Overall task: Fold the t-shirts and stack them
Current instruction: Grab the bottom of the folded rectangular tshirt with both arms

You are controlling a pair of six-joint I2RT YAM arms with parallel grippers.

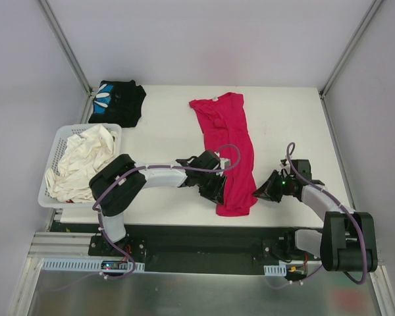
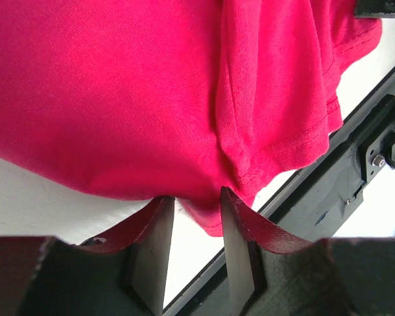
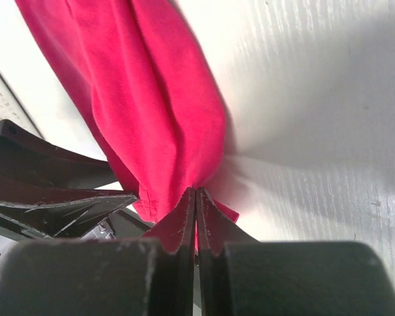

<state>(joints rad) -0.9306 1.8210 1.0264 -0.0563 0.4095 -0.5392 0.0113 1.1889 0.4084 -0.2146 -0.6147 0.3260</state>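
Observation:
The magenta-red t-shirt (image 1: 227, 138) lies lengthwise in the middle of the table, collar at the far end and hem near the front edge. My left gripper (image 1: 214, 187) sits at the shirt's lower left edge. In the left wrist view its jaws (image 2: 194, 194) stand apart, with the shirt's hem (image 2: 204, 217) dipping between the tips, unclamped. My right gripper (image 1: 258, 191) is at the lower right corner. In the right wrist view it (image 3: 195, 191) is shut on a pinch of the magenta cloth (image 3: 151, 99). The black t-shirt (image 1: 118, 102) with its blue-and-white print lies folded at the back left.
A white lattice basket (image 1: 54, 148) holding white cloth (image 1: 79, 161) stands at the left, beside my left arm. The table's front edge and a black rail (image 1: 204, 240) run just below the shirt's hem. The rail (image 2: 329, 191) also shows in the left wrist view.

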